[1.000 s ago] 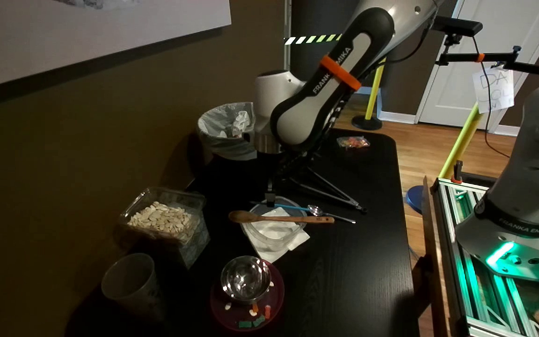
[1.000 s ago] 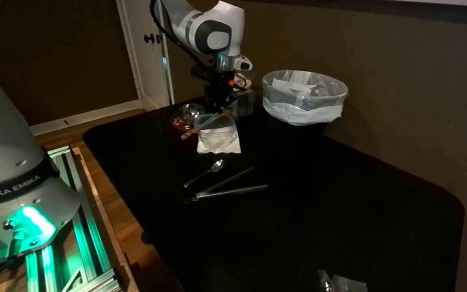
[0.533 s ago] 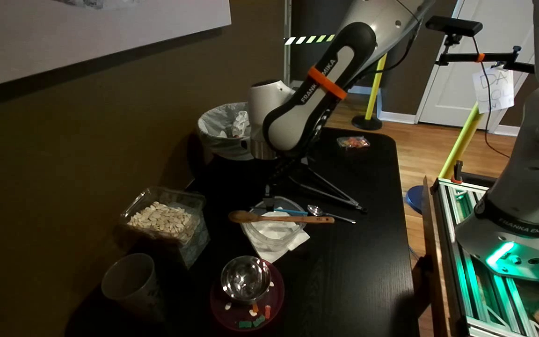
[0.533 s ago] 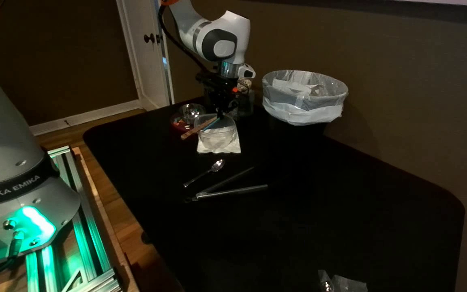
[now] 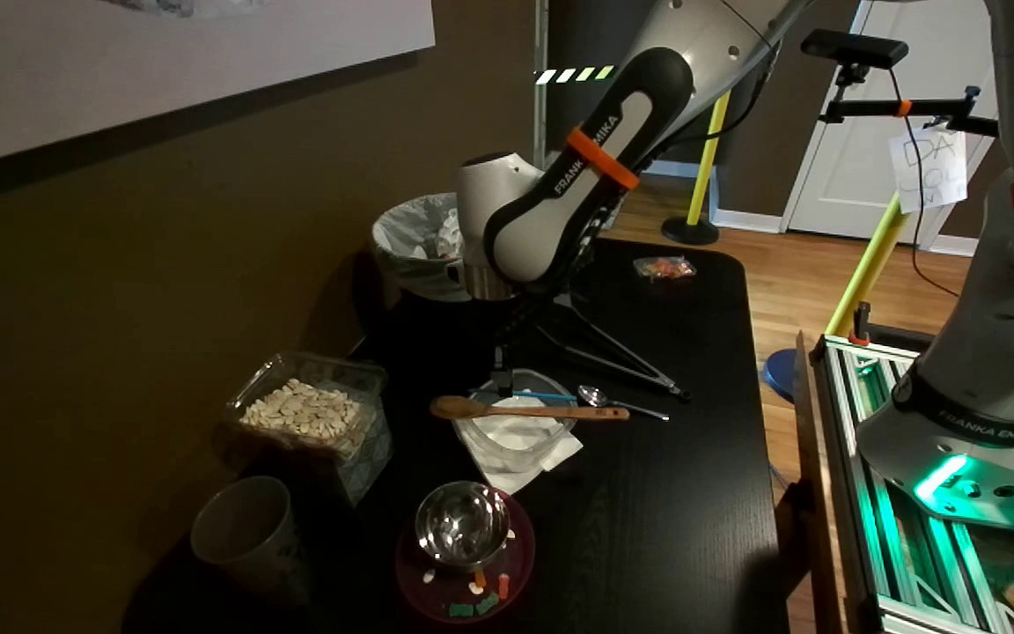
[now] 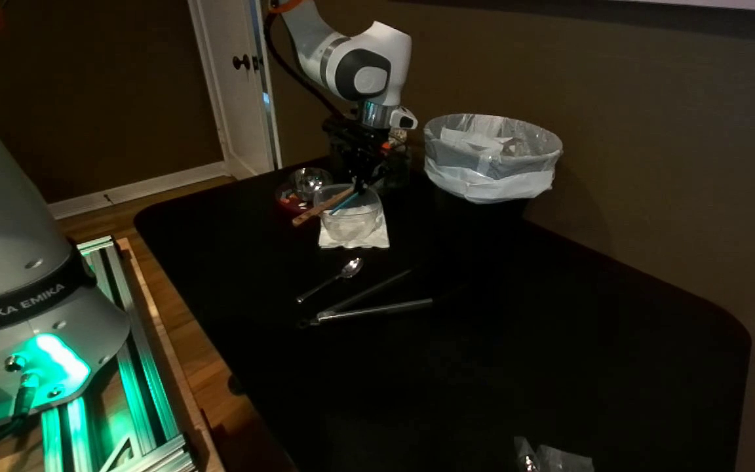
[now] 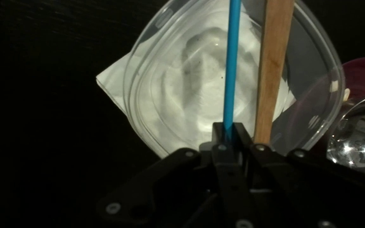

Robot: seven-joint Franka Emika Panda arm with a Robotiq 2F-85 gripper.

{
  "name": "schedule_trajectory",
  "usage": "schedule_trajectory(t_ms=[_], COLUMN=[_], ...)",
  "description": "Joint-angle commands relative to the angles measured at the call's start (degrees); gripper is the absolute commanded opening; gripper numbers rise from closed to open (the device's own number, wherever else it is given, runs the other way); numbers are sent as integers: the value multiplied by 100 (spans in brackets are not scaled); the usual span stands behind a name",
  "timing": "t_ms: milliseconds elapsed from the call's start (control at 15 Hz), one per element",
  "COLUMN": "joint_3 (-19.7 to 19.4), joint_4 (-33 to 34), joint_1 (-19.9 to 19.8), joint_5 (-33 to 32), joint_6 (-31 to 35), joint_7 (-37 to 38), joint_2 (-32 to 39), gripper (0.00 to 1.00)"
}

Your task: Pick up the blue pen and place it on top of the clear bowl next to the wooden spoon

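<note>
A Robotiq gripper (image 7: 228,130) clamps a blue pen (image 7: 232,60) over a clear plastic bowl (image 7: 169,109), just beside the wooden spoon (image 7: 272,63) lying across its rim; whether pen meets rim cannot be told. The bowl stands on a white napkin (image 7: 115,74) between two edges of the black bench (image 5: 665,502), one along the wall (image 5: 164,308), one nearest the robot's base (image 5: 982,431).

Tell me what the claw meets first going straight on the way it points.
Likely the clear bowl: the claw points down over it, gripping the blue pen, though whether rim or inside comes first is unclear.
</note>
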Motion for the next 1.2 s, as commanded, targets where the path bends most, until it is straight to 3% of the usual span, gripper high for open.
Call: schedule_trajectory(t_ms=[0,600,1133], joint_3=[-108,-350,-362], joint_4=[187,506,572], joint_1=[57,192,188], joint_5=[-287,-991,-1068], joint_6=[-248,-900,-644], joint_7=[218,523,532], joint_2=[3,76,277], gripper=[2,2,2])
